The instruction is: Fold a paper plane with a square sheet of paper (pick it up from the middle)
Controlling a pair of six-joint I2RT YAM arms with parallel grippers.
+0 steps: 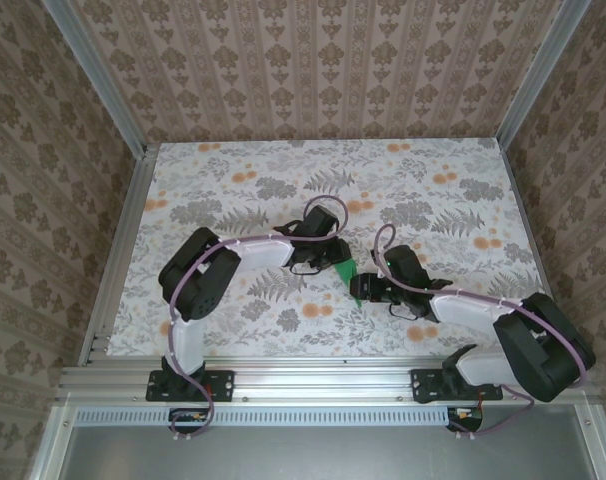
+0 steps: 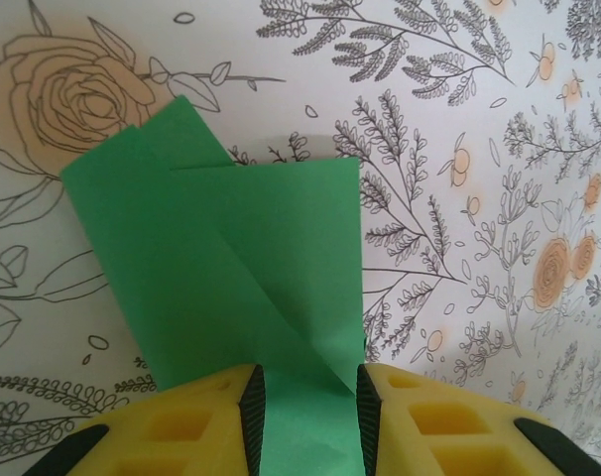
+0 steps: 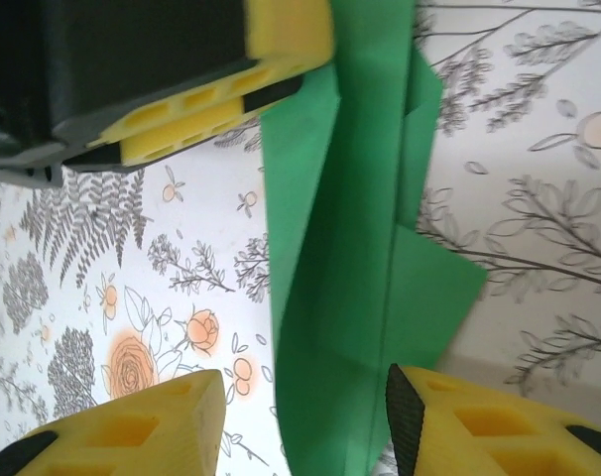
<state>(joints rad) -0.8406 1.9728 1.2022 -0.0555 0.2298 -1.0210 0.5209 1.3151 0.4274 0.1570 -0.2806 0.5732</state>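
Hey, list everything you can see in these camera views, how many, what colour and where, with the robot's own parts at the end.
green paper: one, bright green, folded and creased, apparently resting at mid-table, between the two grippers.
tabletop: one, white with grey and orange floral print, under the arms.
wall panels: three, beige-brown patterned, at the left, back and right of the table.
metal frame: one, silver, along the near edge and up the corners.
left gripper: one, yellow with black pads, part open at the paper's end.
right gripper: one, same colours, open, a finger on either side of the paper.
left arm, right arm: two, black and white with lilac cables, bases at the near edge.
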